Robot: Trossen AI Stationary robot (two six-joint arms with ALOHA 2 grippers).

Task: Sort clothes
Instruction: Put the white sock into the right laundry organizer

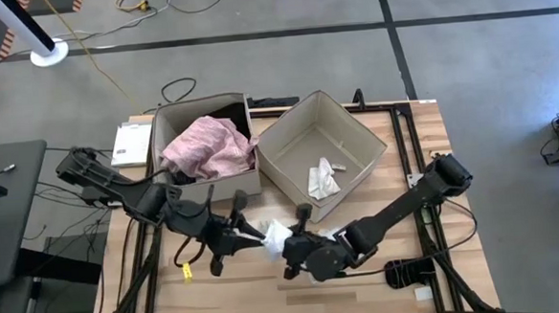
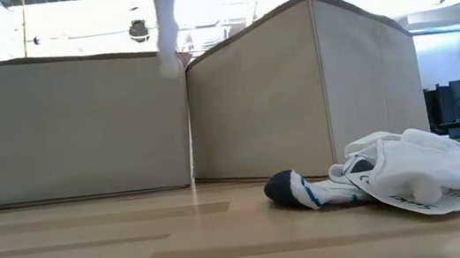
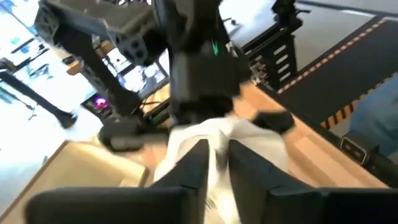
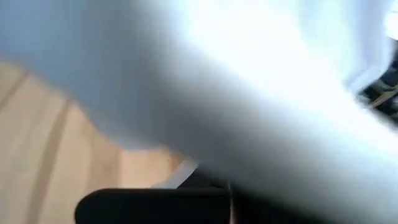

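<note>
White socks (image 1: 276, 235), bunched near the table's (image 1: 423, 149) front edge, sit below both claws, which have another white piece up between them: left gripper (image 1: 250, 231) opening, right gripper (image 1: 298, 244) clamped shut.

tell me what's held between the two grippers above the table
A white garment is held up between the left gripper and right gripper, seen in the high view.

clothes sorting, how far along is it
Partly done: a pink garment lies in the left box, with something black under it, and a small white piece in the right box. In hand: both grippers, left and right, meet at a white piece above the table. Left: that white bundle, still unsorted.
</note>
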